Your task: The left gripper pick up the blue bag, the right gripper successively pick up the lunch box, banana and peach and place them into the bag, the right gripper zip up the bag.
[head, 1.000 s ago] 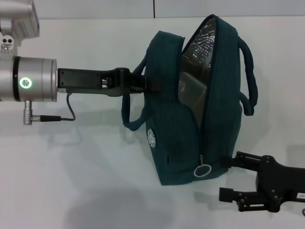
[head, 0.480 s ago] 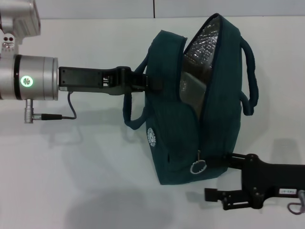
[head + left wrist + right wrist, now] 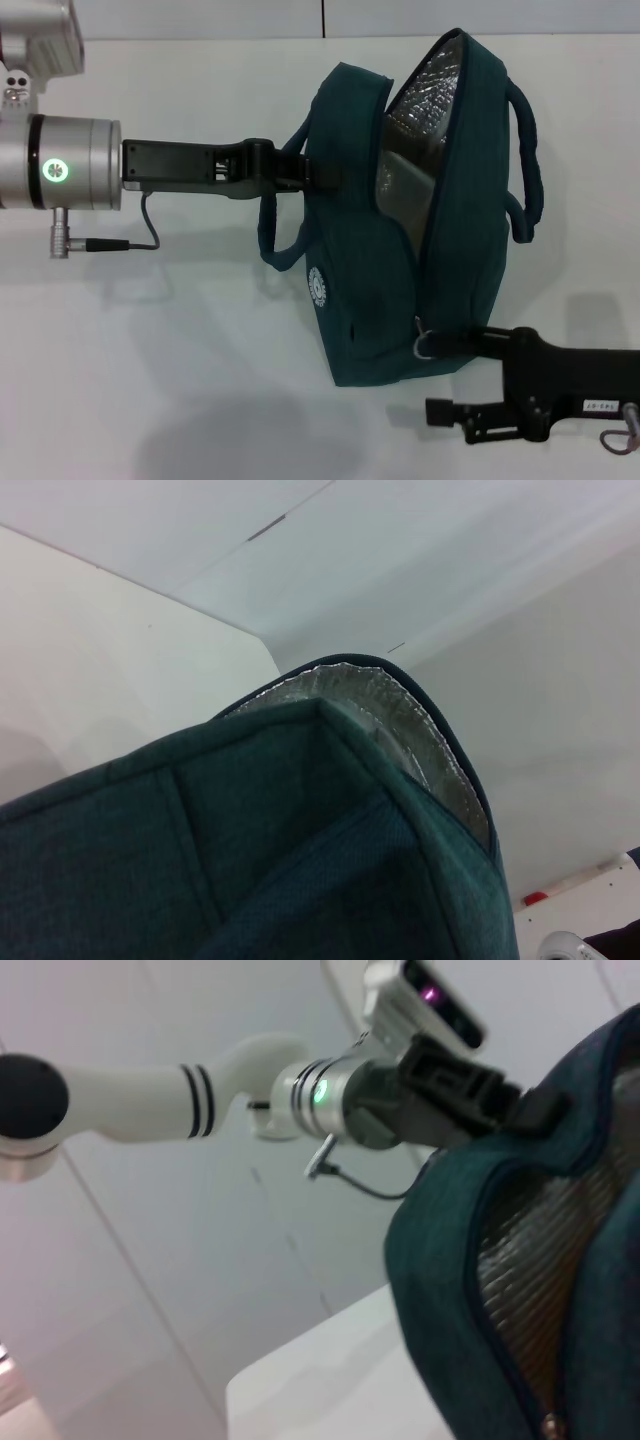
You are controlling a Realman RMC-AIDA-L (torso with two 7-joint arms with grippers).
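Note:
The blue bag [image 3: 370, 290] stands on the white table, its mouth partly open and showing silver lining [image 3: 425, 90]. My left gripper [image 3: 300, 175] comes in from the left and is shut on the bag's left side, by the opening. My right gripper [image 3: 437, 376] is at the bag's lower right with its fingers apart; the upper finger [image 3: 470, 340] touches the ring zipper pull [image 3: 425, 343]. The lower half of the left wrist view is filled by the bag [image 3: 250, 850]. The right wrist view shows the bag [image 3: 480, 1260] and the left gripper [image 3: 480, 1090]. The lunch box shows inside the bag; the banana and peach are out of view.
A white table [image 3: 150, 380] spreads under and around the bag, with a wall seam [image 3: 322, 18] behind it. A thin cable [image 3: 140, 240] loops below my left wrist [image 3: 60, 165]. My left arm's white links [image 3: 150, 1100] show in the right wrist view.
My right gripper has moved left along the bag's lower edge, and its upper finger has reached the ring pull, which has lifted slightly. The left gripper and bag have barely moved.

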